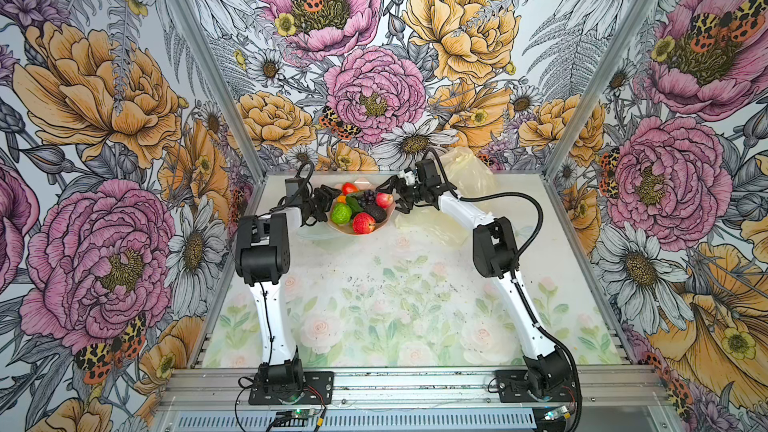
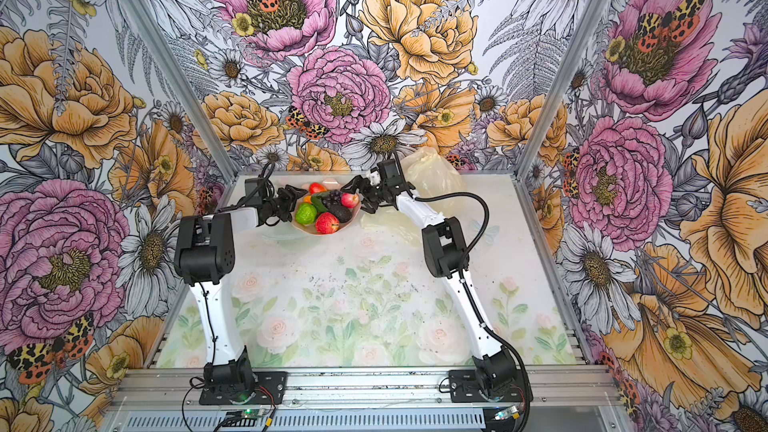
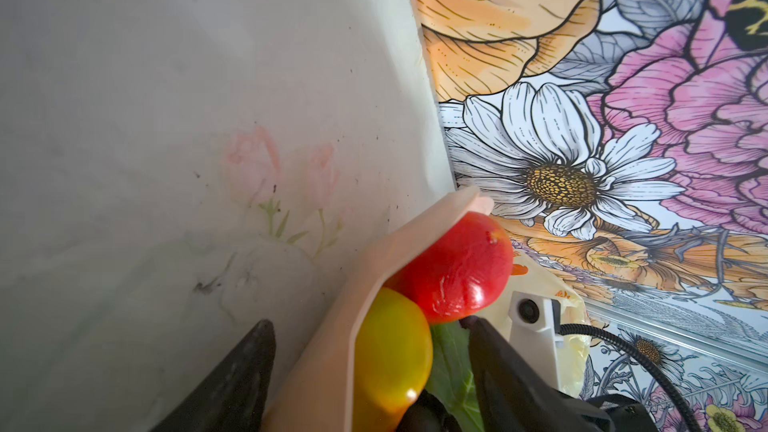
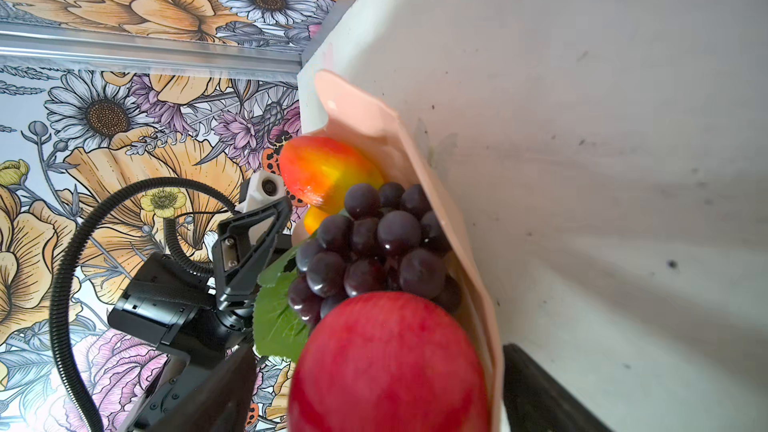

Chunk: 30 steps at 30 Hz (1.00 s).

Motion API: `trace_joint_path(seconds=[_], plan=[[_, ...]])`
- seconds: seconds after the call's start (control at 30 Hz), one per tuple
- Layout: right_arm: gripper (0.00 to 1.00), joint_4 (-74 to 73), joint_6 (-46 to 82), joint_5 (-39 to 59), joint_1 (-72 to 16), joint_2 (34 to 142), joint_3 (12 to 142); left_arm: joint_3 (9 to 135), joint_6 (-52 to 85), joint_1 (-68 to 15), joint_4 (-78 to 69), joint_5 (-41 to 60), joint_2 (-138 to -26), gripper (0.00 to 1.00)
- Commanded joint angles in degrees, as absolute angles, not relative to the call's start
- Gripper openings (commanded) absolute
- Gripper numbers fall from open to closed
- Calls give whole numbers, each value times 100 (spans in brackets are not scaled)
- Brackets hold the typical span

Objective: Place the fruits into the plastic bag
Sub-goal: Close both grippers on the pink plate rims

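Floral tabletop (image 1: 374,284) | left gripper (image 3: 370,326), right gripper (image 4: 380,351) wide astride bowl (image 3: 328,351) rim | fruits (image 1: 363,223) inside

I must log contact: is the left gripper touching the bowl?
Cannot tell. In the left wrist view the left gripper straddles the bowl rim, jaws open; table shows between the outer fingertip and the wall, but toward its base no gap is clear.
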<state>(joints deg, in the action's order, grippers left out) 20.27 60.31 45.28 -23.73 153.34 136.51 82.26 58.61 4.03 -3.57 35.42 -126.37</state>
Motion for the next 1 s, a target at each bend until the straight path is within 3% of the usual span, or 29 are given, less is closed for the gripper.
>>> trace_joint_path(seconds=[0.0,0.37,0.67,0.97], plan=[[92,1974,5877,4466,-2435,14897,13460,8068,5862,448,-674,3772,-12261,75],[92,1970,5536,4415,-2459,14334,12607,7517,5832,343,-979,3853,-11959,74],[93,1969,5331,4373,-2487,14015,12112,7185,5818,328,-1085,3920,-11782,67],[93,1969,5283,4364,-2540,13944,12042,6800,5928,489,-1307,3915,-11563,71]])
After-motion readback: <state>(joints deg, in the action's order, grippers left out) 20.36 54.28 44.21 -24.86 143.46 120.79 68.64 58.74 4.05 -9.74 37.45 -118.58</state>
